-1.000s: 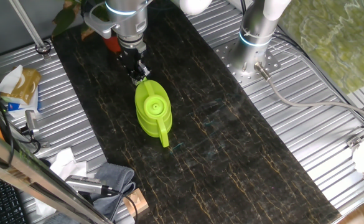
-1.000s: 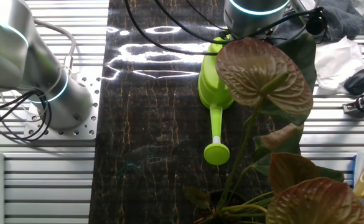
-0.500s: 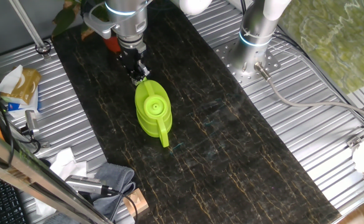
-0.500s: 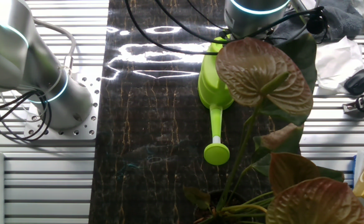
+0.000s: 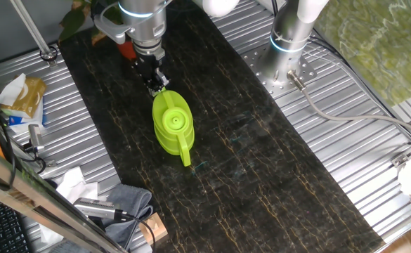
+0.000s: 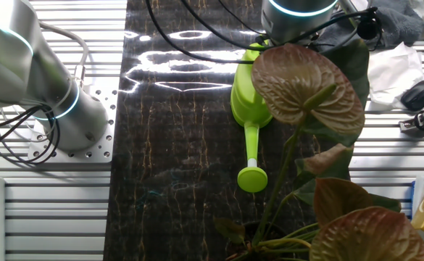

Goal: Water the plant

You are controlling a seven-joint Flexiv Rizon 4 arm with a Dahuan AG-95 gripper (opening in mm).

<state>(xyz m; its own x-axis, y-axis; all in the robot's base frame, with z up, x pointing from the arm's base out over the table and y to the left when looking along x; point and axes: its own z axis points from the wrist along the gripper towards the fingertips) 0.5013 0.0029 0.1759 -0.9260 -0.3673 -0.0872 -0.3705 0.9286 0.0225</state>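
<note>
Touching the watering can (image 5: pixel 172 127), pincer (image 5: pixel 158 84); plant (image 6: pixel 307 87) apart.

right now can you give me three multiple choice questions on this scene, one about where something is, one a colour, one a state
1. Where is the gripper?
A. at the rear end of the lime-green plastic watering can
B. at the spout's tip
C. over the grey cloth

2. What colour is the mat under the can?
A. white
B. black with gold veins
C. blue

3. How is the can positioned?
A. tipped over the broad-leaved plant
B. resting level on the mat
C. held above the mat, spout tipped down, pointing away from the gripper

Answers: 1 A, the gripper meets the can's back edge. 2 B, a dark veined surface shows in both views. 3 C, the can hangs tilted, not pouring.
</note>
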